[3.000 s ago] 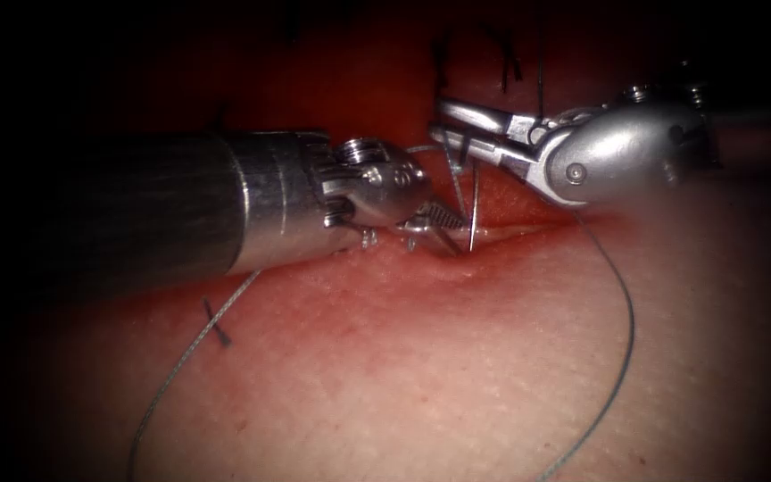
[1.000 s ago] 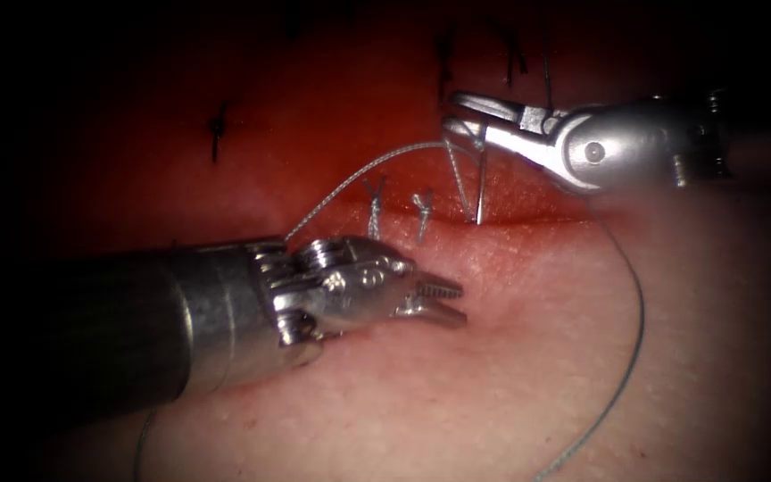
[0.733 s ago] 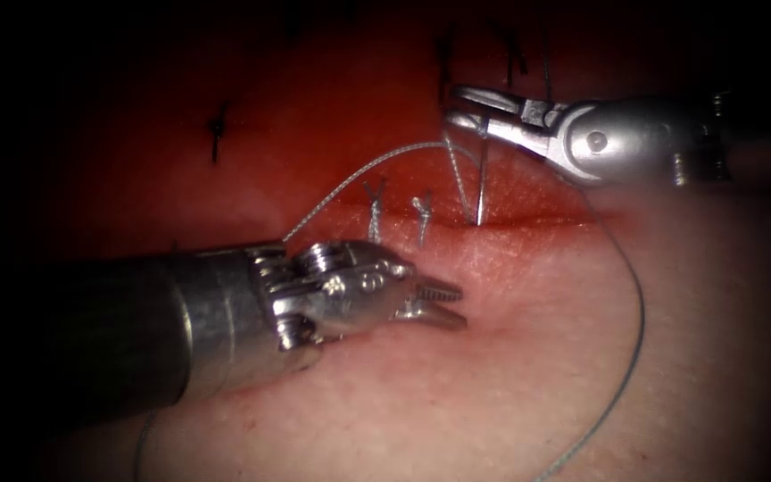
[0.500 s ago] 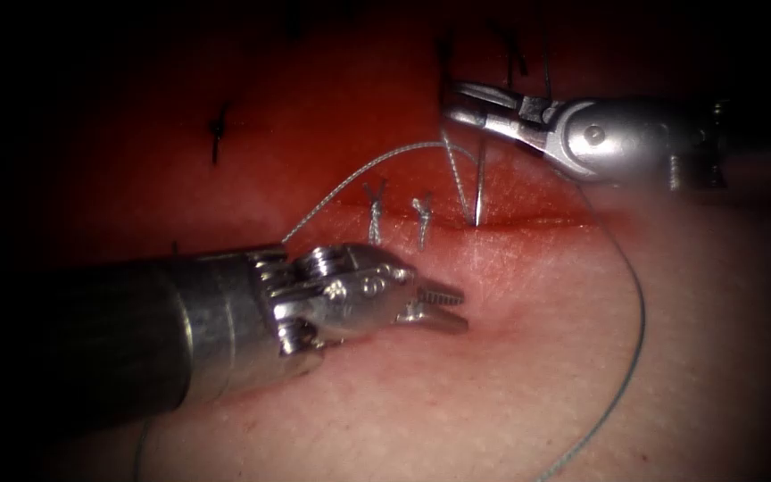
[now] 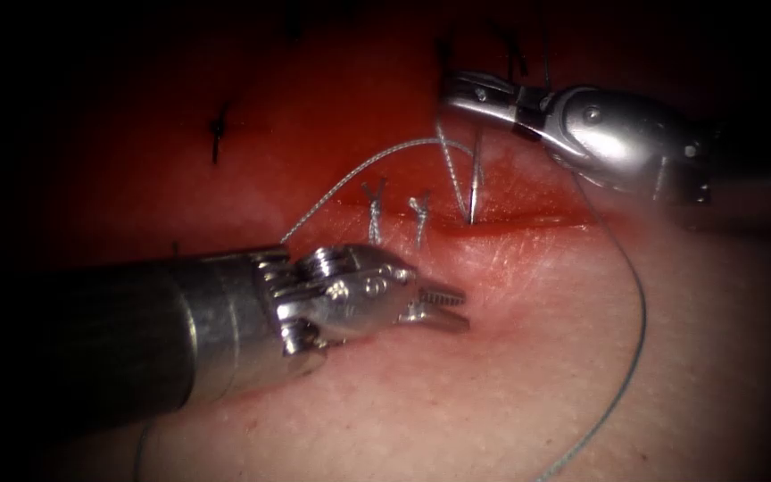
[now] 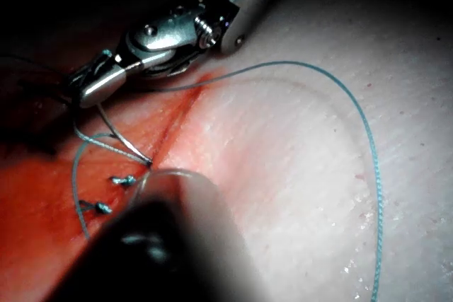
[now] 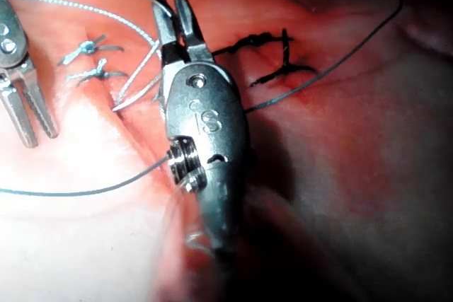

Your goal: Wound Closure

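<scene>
Endoscope view: my right tool (image 5: 457, 89) grips the needle (image 5: 474, 183) near its tail, tip at the cut (image 5: 510, 219), while my left tool (image 5: 443, 306) waits slack-jawed, empty, ready.

The left gripper (image 5: 443, 306) lies low, its shaft near level, jaws slightly parted and holding nothing. The right gripper (image 5: 459, 90) reaches in from the right, jaws apparently closed, its wrist bent downward.

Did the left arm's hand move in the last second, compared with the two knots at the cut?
No. The left hand lies below the two knots as it did a second ago, its jaws open and holding nothing. The right hand holds the needle.
</scene>
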{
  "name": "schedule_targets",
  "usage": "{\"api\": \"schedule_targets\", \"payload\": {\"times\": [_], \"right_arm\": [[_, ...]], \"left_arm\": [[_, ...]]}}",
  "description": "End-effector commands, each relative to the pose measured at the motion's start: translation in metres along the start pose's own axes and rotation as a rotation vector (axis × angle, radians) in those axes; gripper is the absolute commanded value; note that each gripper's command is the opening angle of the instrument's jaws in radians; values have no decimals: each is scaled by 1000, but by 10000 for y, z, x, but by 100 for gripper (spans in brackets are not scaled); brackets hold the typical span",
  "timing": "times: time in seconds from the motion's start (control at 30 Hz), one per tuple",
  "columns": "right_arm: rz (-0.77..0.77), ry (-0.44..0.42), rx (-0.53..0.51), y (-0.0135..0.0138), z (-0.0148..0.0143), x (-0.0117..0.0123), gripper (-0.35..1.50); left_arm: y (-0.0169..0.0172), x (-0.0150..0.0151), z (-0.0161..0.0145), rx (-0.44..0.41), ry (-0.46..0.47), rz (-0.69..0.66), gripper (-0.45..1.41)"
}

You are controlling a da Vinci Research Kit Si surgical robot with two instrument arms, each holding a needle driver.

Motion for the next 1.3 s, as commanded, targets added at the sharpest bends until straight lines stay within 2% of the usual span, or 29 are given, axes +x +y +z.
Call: {"api": "schedule_targets", "payload": {"times": [0.03,0.8,1.3], "right_arm": [[23,-5,7,-3,10,0,-35],[508,-83,48,-2,14,-3,-35],[800,-156,144,-16,17,-5,-35]], "left_arm": [[-4,4,6,1,1,2,17],[-4,2,4,-1,1,3,17],[-7,-2,0,-4,1,7,17]]}}
